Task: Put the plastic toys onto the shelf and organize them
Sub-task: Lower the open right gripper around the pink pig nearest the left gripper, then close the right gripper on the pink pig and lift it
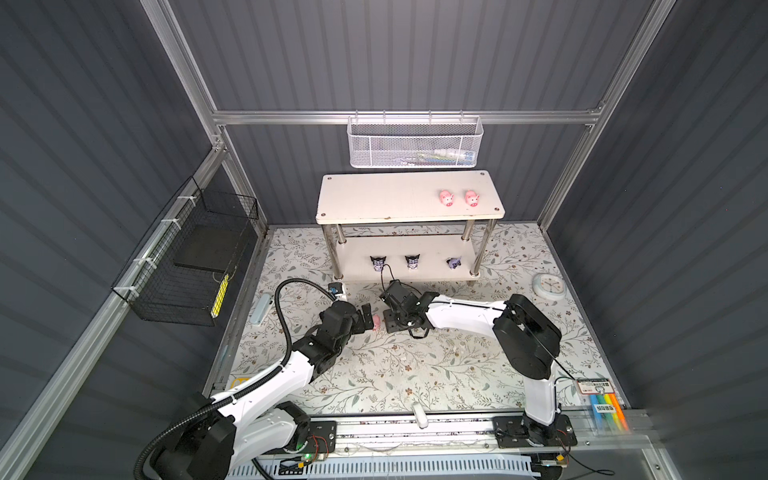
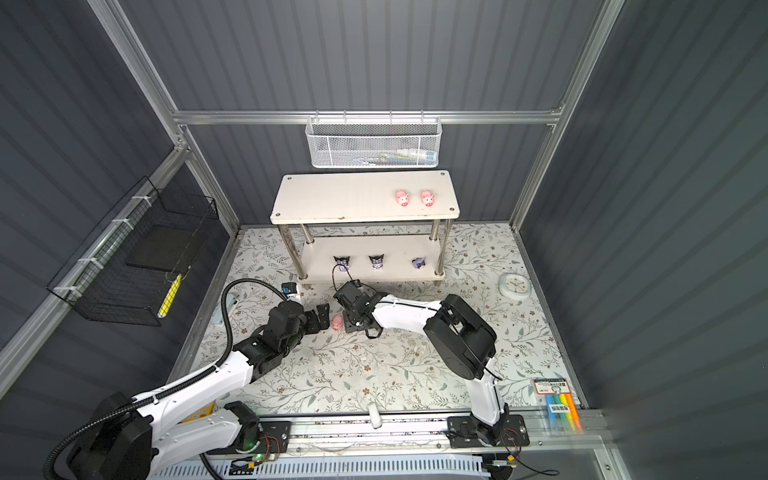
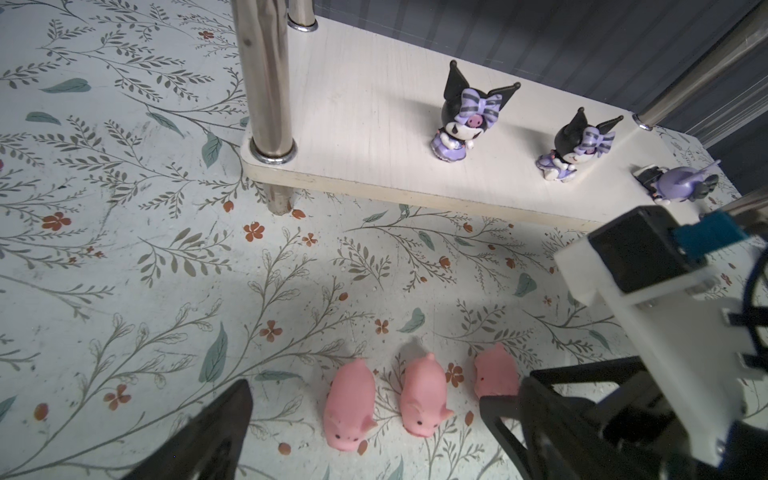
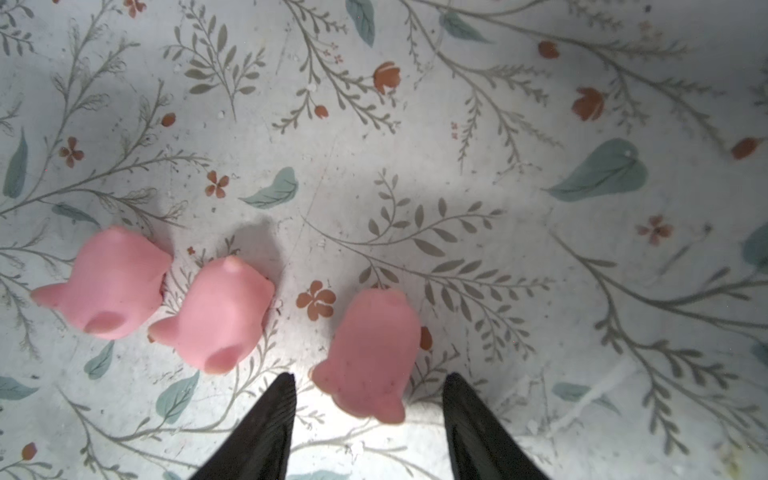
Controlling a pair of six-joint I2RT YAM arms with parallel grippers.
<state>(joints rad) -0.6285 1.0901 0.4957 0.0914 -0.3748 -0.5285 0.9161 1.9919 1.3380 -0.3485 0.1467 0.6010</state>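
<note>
Right gripper [image 4: 369, 376]: jaws apart, astride a pig [image 4: 370, 345] on the mat [image 4: 457, 166], gaps either side. Second pig [image 4: 216, 320] near one finger; third pig [image 4: 108, 282] just beside it. Left gripper [image 2: 321, 319]: spread wide, empty, opposite, mid-frame in both top views. Shelf [image 1: 374, 203] above centre: top-board pigs [image 1: 446, 198] at right; three horned figures [image 1: 377, 263] on lower board. Clock [image 1: 549, 286] right; wire basket [image 1: 187, 266] left.
</note>
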